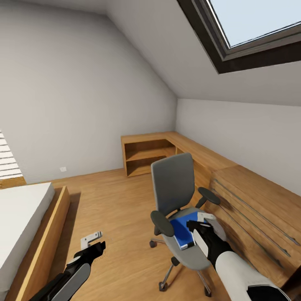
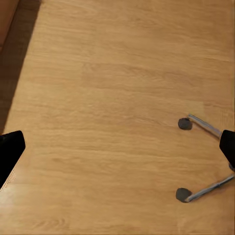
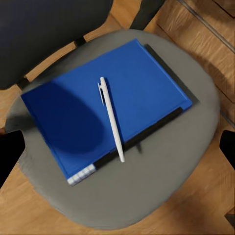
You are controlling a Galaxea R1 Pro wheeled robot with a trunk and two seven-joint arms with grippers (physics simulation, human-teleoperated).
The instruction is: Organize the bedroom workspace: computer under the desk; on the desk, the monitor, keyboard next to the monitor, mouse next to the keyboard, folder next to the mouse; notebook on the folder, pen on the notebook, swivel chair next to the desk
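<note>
- An attic bedroom (image 1: pixel 83 83) with sloped pale grey walls, a skylight (image 1: pixel 255 25) and an oak plank floor (image 1: pixel 113 217).
- The swivel chair (image 1: pixel 173 184), grey with dark armrests, stands on the floor just beside an oak dresser (image 1: pixel 255 209) with bar handles.
- The right gripper (image 1: pixel 200 225) hangs directly above the chair's seat, over the blue folder (image 3: pixel 105 107).
- Its two dark fingertips (image 3: pixel 10 152) show at opposite edges of the right wrist view, spread wide apart with nothing between them, so the jaws stand open.
- The folder lies flat on the seat, in the gap between those spread fingers and below them; no fingertip touches it.
- A thin white pen (image 3: pixel 111 117) lies on top of the folder, near its middle, between the two fingertips.
- A dark strip shows along two edges of the folder, from beneath it; it may be the notebook (image 3: pixel 161 122), though this cannot be told for sure.
- The left gripper (image 1: pixel 97 242) hangs low over bare floor, well apart from the chair.
- In the left wrist view its dark fingertips (image 2: pixel 10 152) sit at opposite edges, spread open and holding nothing.
- Two chrome legs of the chair's base (image 2: pixel 205 156), each ending in a dark caster, lie near one of the left fingers.
- A bed (image 1: pixel 21 225) with a wooden frame stands beyond the left gripper, on the side away from the chair.
</note>
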